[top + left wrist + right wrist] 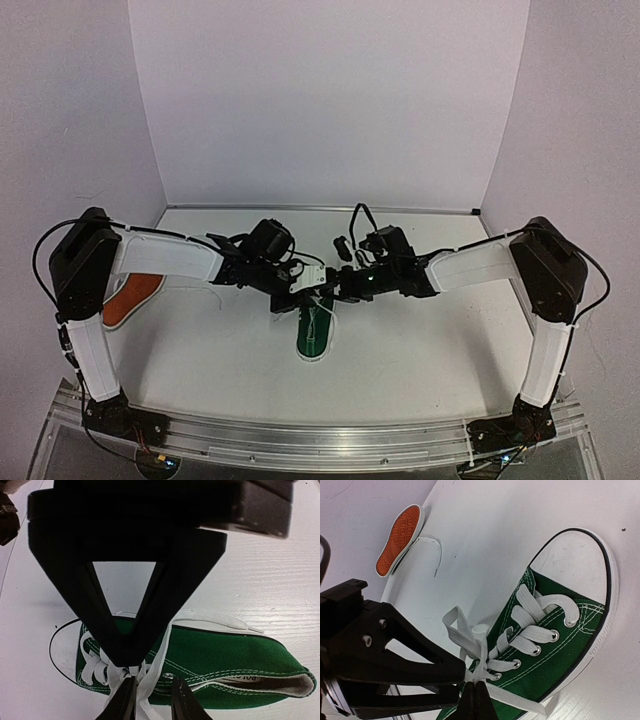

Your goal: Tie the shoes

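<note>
Upright on its white-rimmed sole, the dark green shoe (pixel 313 338), straight beneath the meeting tips of both end effectors. White toe cap (pixel 575 565) on the far side from the right end effector (pixel 476 686); heel opening (pixel 295 682) off to one side of the left end effector (pixel 154 680). White laces (pixel 535 615) crossed through the metal eyelets and drawn up at the ankle end into a loose loop (pixel 467 635) just above the right end effector's tip. One free lace end (pixel 225 622) flat on the table, just beyond the shoe from the left end effector.

Right end effector pinched together on the lace by the uppermost eyelets, fingers closing to a narrow point. Left end effector parted, one finger (pixel 122 702) on each side of a hanging lace strand, with no visible grip on it. Tips of the two end effectors almost touching above the lacing.

Well out past the left end effector, the orange-red shoe (pixel 132 298), partly under the left arm (pixel 165 258) in the top view. Tipped on its side, ribbed orange sole (pixel 400 537) turned toward the right wrist camera. Just beside it, a loose white lace (pixel 436 552) curling across the table. Right arm (pixel 470 268) reaching in from the opposite side. White table (pixel 430 350) under everything, pale walls (pixel 330 100) behind and to both sides.
</note>
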{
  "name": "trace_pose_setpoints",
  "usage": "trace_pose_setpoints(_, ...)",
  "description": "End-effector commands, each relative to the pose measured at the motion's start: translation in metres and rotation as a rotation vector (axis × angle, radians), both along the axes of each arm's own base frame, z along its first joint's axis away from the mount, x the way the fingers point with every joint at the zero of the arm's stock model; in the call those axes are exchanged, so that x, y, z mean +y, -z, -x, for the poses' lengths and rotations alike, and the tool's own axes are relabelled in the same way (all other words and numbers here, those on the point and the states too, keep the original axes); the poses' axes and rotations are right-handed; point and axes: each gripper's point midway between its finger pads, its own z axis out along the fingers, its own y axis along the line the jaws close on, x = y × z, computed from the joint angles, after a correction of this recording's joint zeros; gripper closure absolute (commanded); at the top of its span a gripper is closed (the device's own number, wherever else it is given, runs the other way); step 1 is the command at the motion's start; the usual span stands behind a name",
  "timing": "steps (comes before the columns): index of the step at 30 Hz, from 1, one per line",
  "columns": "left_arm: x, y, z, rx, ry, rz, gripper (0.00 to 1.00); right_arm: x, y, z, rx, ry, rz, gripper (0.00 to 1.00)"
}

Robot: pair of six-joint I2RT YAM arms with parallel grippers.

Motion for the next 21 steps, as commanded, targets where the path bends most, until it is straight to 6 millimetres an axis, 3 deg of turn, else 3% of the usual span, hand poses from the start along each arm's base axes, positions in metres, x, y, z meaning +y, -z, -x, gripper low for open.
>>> trace_pose_setpoints(1, -0.001, 0.009, -0.004, -0.010, 0.005, -0.042, 0.75, 0.009, -0.010, -0.010, -0.030, 0.004, -0.031, 1.00)
trace_pose_setpoints(7, 0.003, 0.022, -0.005, -0.001, -0.011, -0.075, 0.79, 0.009, -0.009, -0.009, -0.028, 0.002, -0.030, 1.00)
trace_pose_setpoints(11, 0.008, 0.024, -0.006, -0.010, -0.028, -0.096, 0.88, 0.009, -0.010, -0.010, -0.030, 0.005, -0.030, 1.00)
trace_pose_setpoints(16, 0.012, 0.020, -0.006, -0.013, -0.059, -0.084, 0.99, 0.008, -0.008, -0.010, -0.031, 0.005, -0.026, 1.00)
trace_pose_setpoints(21, 0.008, 0.004, 0.000, -0.008, -0.062, 0.012, 1.00, 0.007, -0.006, -0.009, -0.027, 0.006, -0.021, 1.00)
